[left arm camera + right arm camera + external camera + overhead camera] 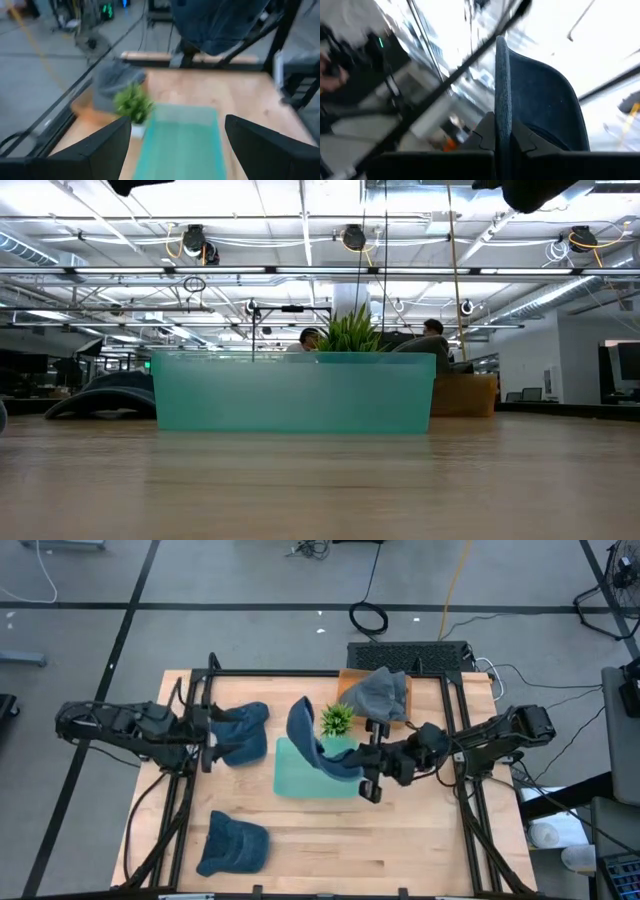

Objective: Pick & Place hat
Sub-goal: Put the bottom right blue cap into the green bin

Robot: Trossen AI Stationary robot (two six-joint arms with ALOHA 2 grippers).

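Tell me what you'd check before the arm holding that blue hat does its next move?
1. Right gripper shut on the blue hat: ok.
2. Hat lifted over the teal bin: ok.
3. Hat fully clear of the small plant: cannot tell.
4. Left gripper open, holding nothing, beside the bin: ok.
5. Other hats outside the bin, one under the left arm, one at the front edge: ok.

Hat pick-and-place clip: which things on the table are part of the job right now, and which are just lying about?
In the job:
- blue hat, held in the shut right gripper above the teal bin
- left gripper, open, beside a second blue hat

Lying about:
- third blue hat
- grey hat on the wooden box
- small plant
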